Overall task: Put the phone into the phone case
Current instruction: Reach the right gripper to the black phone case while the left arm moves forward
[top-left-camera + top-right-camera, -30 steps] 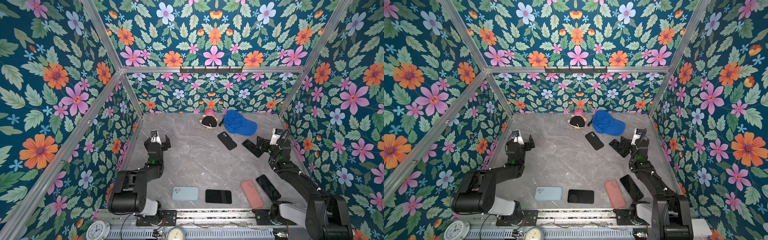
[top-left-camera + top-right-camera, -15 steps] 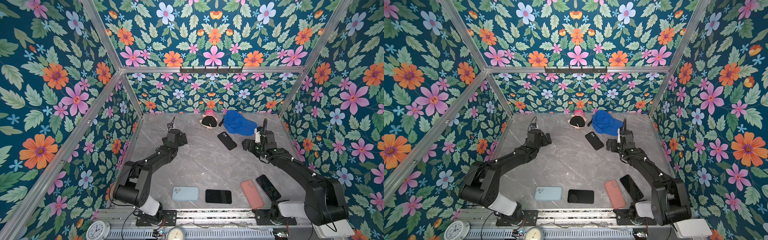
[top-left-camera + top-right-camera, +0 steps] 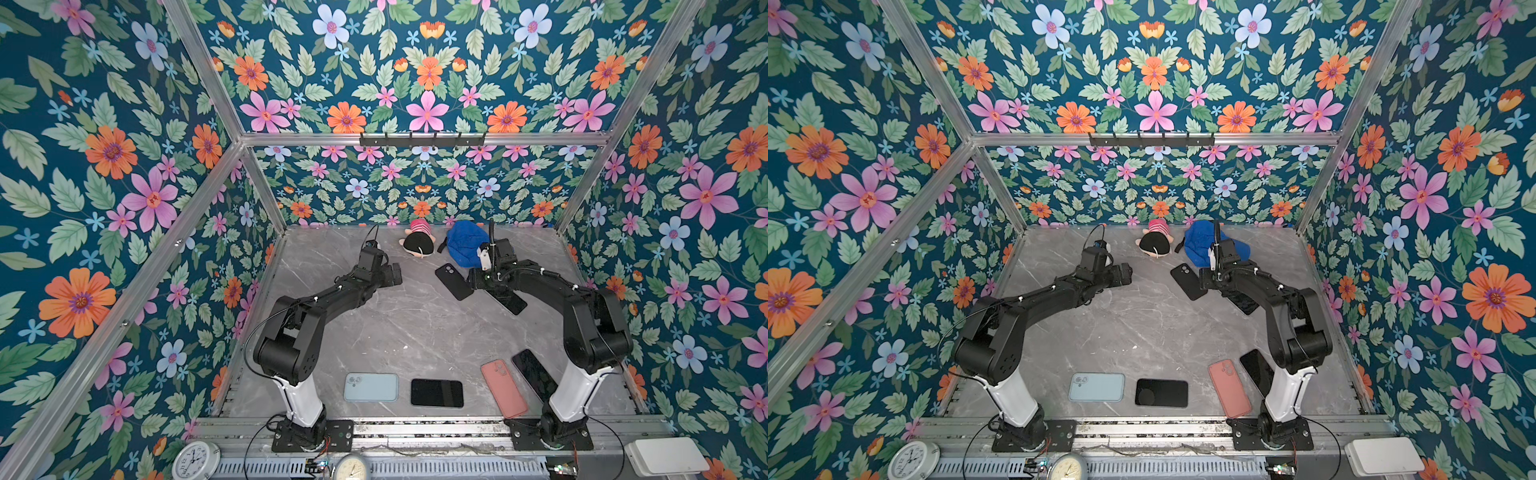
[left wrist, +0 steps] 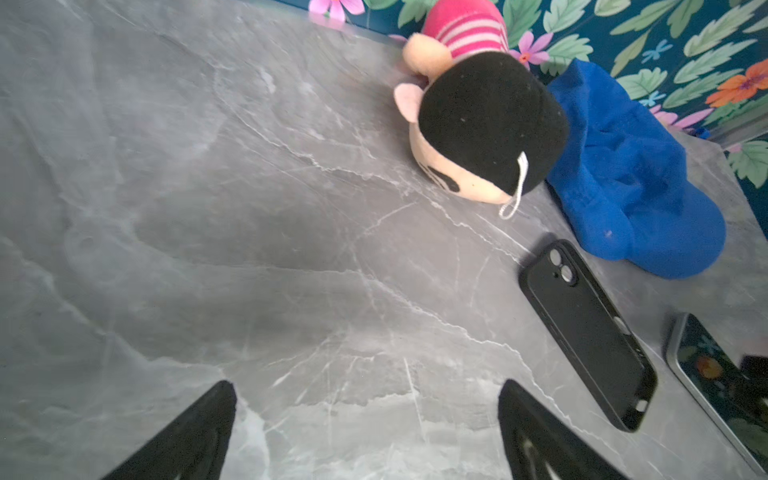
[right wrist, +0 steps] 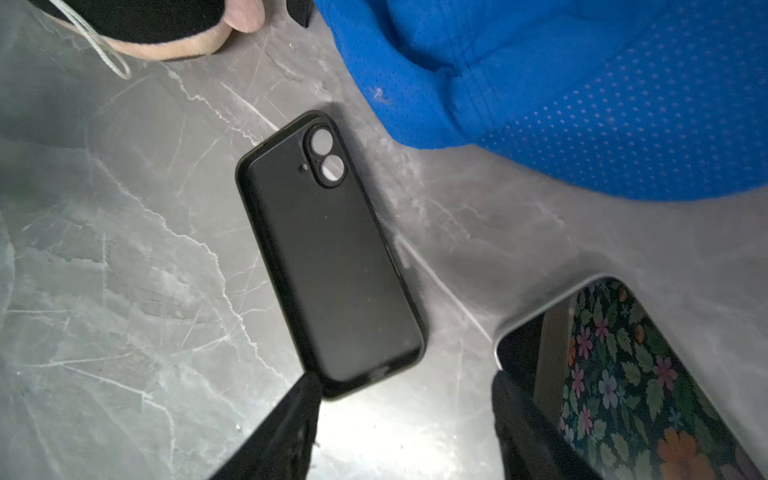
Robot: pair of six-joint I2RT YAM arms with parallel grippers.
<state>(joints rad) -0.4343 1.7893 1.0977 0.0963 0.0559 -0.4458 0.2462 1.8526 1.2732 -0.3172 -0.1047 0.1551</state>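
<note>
**A:** What is the right claw (image 5: pixel 405 432) doing?

**B:** It is hanging low over the bench (image 5: pixel 124 291) with its jaws standing apart. It is gripping nothing, and only bare marble is showing between them.

**A:** What is lying closest to it?

**B:** The phone case (image 5: pixel 328 257), black, is lying flat just ahead of the claw. One fingertip (image 5: pixel 291 424) is overlapping the case's near end, though I cannot tell whether it is touching. The other fingertip is covering a corner of the phone (image 5: pixel 631 374). The phone is lying screen-up beside the case, its glass mirroring the flowered wall (image 3: pixel 415 195).

**A:** So the phone is sitting outside the case?

**B:** Yes, a strip of bench is showing between them.

**A:** And farther out?

**B:** Beyond the case and the phone, a blue cap (image 5: pixel 582 104) is lying crumpled. Beside it, near that wall, a plush toy (image 4: pixel 478 124) with black hair and a pink striped top is resting.

**A:** How is the left claw (image 4: pixel 365 436) looking?

**B:** It is hovering wide open over bare bench, holding nothing. The toy is lying ahead of it, and the case is lying off to one side, well apart from its fingers.

**A:** Is anything lying far from both claws?

**B:** In a top view, well behind both, four things are lying in a row: a pale blue case (image 3: pixel 371 387), a black handset (image 3: pixel 437 392), a pink case (image 3: pixel 503 388) and another dark handset (image 3: pixel 534 374).
</note>
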